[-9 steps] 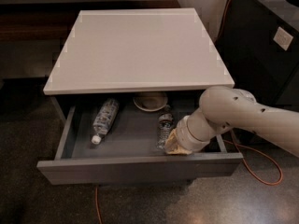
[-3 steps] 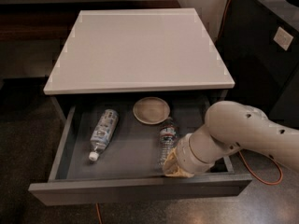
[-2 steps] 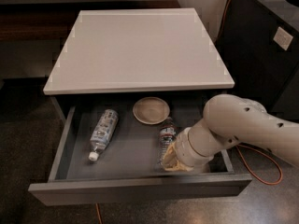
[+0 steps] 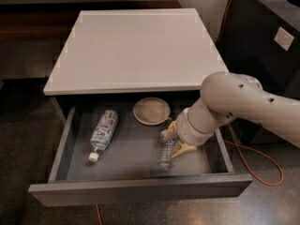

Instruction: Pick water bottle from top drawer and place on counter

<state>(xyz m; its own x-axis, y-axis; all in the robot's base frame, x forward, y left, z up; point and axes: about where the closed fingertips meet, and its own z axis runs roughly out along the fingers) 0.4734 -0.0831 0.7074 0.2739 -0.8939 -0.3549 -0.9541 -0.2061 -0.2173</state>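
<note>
The top drawer [image 4: 140, 191] stands pulled out under the white counter [image 4: 136, 46]. The water bottle [image 4: 165, 156], clear and ribbed, lies on the drawer floor right of the middle, pointing front to back. My gripper [image 4: 176, 139] is down inside the drawer at the bottle's far end, touching or very close to it. My white arm [image 4: 243, 102] reaches in from the right and hides the drawer's right rear corner.
A labelled bottle with a white cap [image 4: 103, 132] lies at the drawer's left. A shallow tan bowl [image 4: 151, 110] sits at the back middle. A dark unit [image 4: 267, 36] stands at the right, with an orange cable [image 4: 262, 165] on the floor.
The drawer has slid out further since the earliest frame. My arm has shifted slightly back over the clear bottle. The bottle stays on the drawer floor.
</note>
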